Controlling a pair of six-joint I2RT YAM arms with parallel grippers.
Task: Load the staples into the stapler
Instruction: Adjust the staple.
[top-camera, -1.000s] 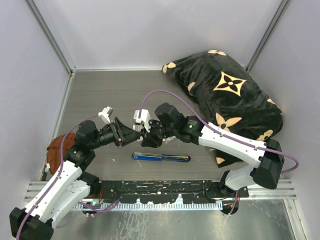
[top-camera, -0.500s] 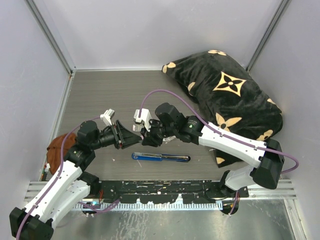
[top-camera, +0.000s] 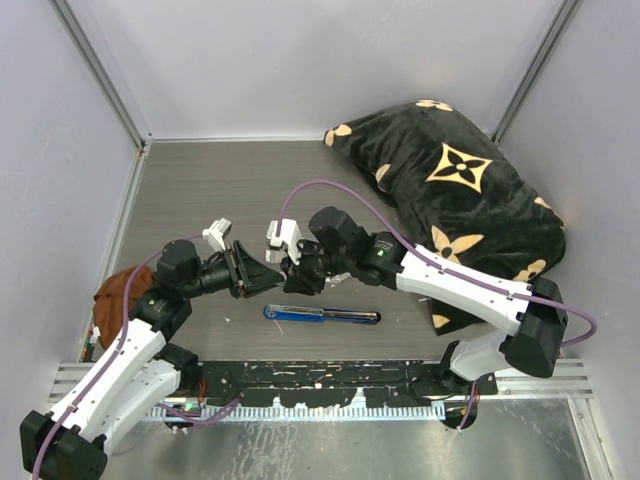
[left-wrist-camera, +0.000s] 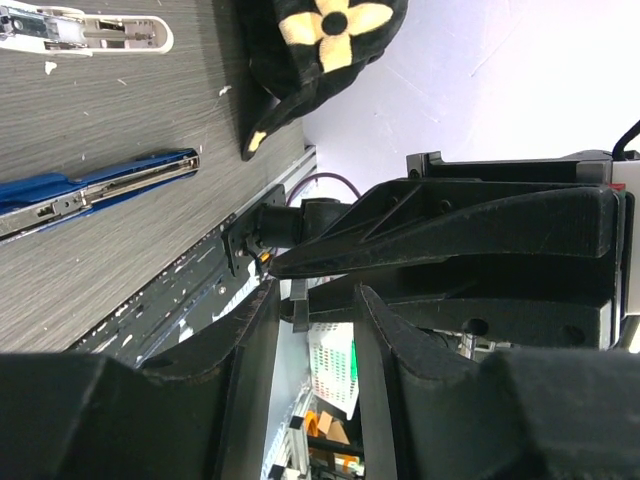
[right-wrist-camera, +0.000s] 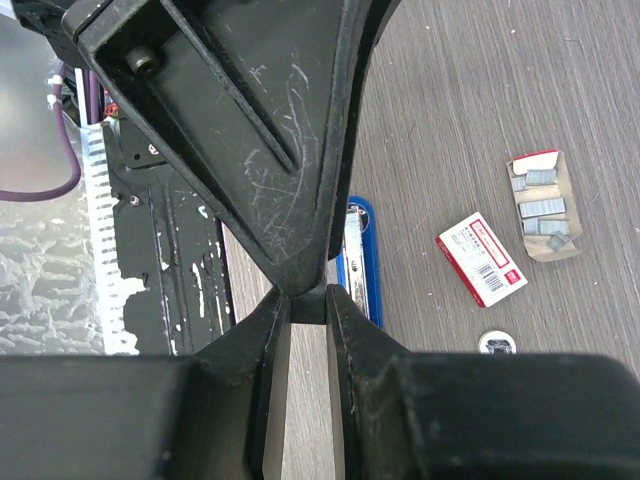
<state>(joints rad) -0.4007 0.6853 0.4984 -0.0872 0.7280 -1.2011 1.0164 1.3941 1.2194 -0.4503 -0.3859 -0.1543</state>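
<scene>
Above the table my two grippers meet tip to tip. My right gripper (right-wrist-camera: 308, 300) (top-camera: 287, 277) is shut on the staples (right-wrist-camera: 308, 306), a small dark-grey block pinched at its fingertips. My left gripper (left-wrist-camera: 318, 300) (top-camera: 270, 275) faces it, its jaws set around the staples (left-wrist-camera: 300, 305) with a gap still showing on one side. The stapler (top-camera: 322, 314) (left-wrist-camera: 100, 185) (right-wrist-camera: 357, 262), blue with a silver channel, lies flat on the table just below the grippers.
A red-and-white box (right-wrist-camera: 478, 258), a torn cardboard tray of staple strips (right-wrist-camera: 542, 205) and a small round piece (right-wrist-camera: 497, 343) lie beyond the stapler. A white oblong piece (left-wrist-camera: 85, 33) lies farther off. A black flowered cushion (top-camera: 455, 190) fills the right side. A brown object (top-camera: 120, 295) sits at the left wall.
My left gripper's jaws have narrowed around the staples that the right gripper holds. Both arms have stayed almost in place.
</scene>
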